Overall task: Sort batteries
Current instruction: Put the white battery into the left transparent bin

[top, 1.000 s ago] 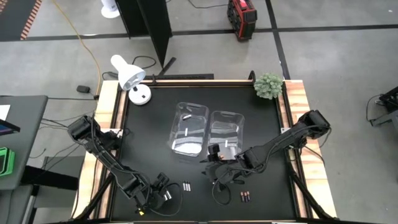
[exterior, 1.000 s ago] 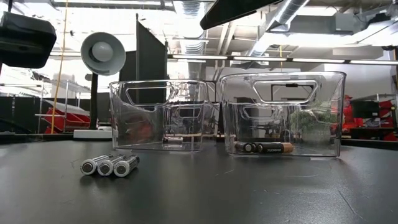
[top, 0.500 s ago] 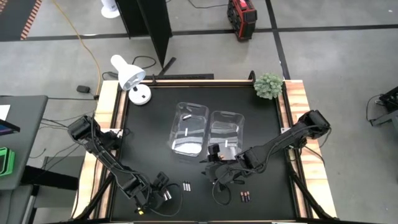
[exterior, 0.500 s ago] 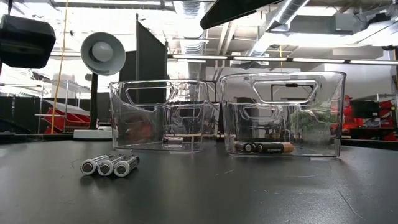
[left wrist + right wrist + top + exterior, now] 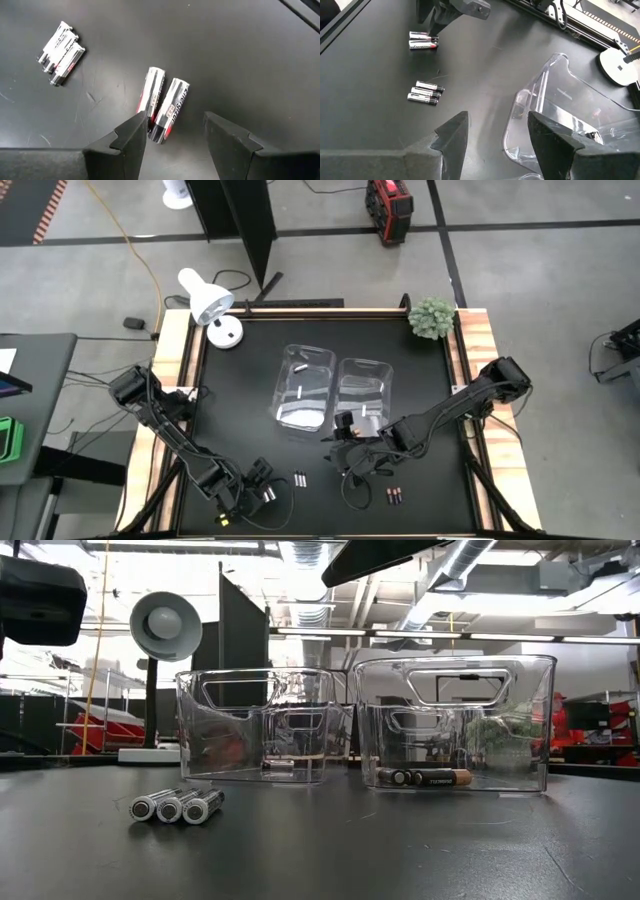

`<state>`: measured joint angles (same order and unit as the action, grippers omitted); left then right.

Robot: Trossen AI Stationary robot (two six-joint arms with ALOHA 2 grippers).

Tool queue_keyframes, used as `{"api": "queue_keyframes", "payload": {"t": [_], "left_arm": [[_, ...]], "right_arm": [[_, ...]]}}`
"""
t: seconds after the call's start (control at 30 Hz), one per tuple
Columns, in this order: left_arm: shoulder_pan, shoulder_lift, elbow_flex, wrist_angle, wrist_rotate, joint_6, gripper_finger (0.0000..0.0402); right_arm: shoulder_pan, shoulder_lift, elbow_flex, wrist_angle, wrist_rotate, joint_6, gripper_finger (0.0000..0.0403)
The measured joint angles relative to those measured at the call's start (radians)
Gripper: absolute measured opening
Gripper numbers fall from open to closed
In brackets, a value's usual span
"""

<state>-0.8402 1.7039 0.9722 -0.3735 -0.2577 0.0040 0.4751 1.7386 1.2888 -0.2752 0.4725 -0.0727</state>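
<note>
Lying flat on the black bench [image 5: 420, 380], the batteries form several groups. Two silver cells with red-and-dark label bands [image 5: 162, 104] rest side by side, touching along their length, directly ahead of the left gripper [image 5: 176, 131]. A cluster of three smaller silver cells with dark ends [image 5: 60, 52] lies parallel and touching, farther along the bench; the low view shows the same three end-on [image 5: 176, 806]. Three dark cells [image 5: 393, 497] sit near the front edge on the right side. The right clear bin [image 5: 455, 720] contains dark cells, one with a copper-orange end [image 5: 425, 777]. The left clear bin [image 5: 255, 720] holds pale cells seen from above.

The left arm reaches low over the front-left part of the bench; its gripper fingers are spread apart and grasp nothing. The right gripper [image 5: 497, 134] hangs near the front of the bins, fingers likewise apart and empty.
</note>
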Motion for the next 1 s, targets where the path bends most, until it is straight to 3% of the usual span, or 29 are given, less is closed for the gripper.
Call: {"api": "queue_keyframes", "payload": {"t": [1.0], "left_arm": [[-0.001,0.0,0.0,0.022,0.017,0.019,0.0189]], "right_arm": [[0.0,0.0,0.0,-0.001,0.0,-0.003,0.0223]]}}
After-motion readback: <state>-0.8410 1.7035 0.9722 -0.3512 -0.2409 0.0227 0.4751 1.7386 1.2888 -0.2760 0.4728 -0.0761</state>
